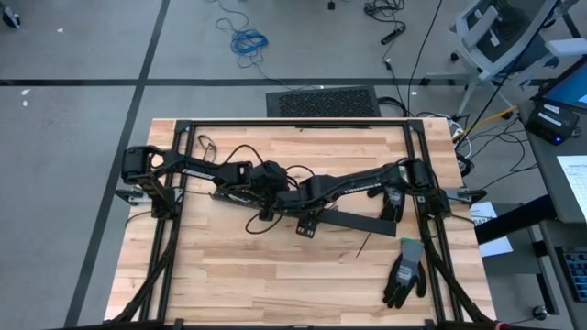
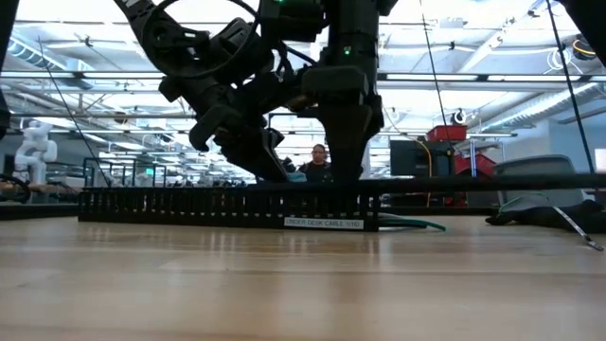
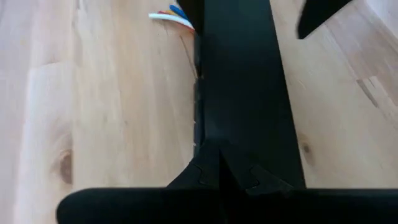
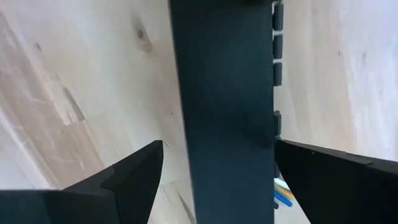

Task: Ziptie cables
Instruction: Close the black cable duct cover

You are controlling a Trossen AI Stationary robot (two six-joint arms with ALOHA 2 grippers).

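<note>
A long black slotted cable duct [image 2: 227, 204] lies flat on the wooden table, running left to right across its middle [image 1: 353, 218]. The cables show only as coloured wire ends: beside the duct's edge in the left wrist view [image 3: 169, 15] and in the right wrist view [image 4: 283, 194], and at the duct's right end in the low view. My left gripper [image 1: 266, 188] is shut, its tips [image 3: 219, 168] over the duct's top. My right gripper [image 1: 308, 218] points straight down and is open. Its fingers [image 4: 140, 165] stand on either side of the duct [image 4: 224, 93], which fills the gap between them. My left gripper's shut fingertips [image 3: 205, 174] come slanting down from the table's left onto the duct's top face [image 3: 242, 106]. Black lies on black there, so I cannot tell whether they touch it. The duct lies flat on the table.
A grey and black glove [image 1: 405, 275] lies at the near right, with a thin black zip-tie [image 1: 364, 246] to its left. A loose black cord [image 1: 255, 222] curls near the duct's left end. Black frame rails [image 1: 293, 122] border the table. A person [image 2: 318, 159] shows far behind.
</note>
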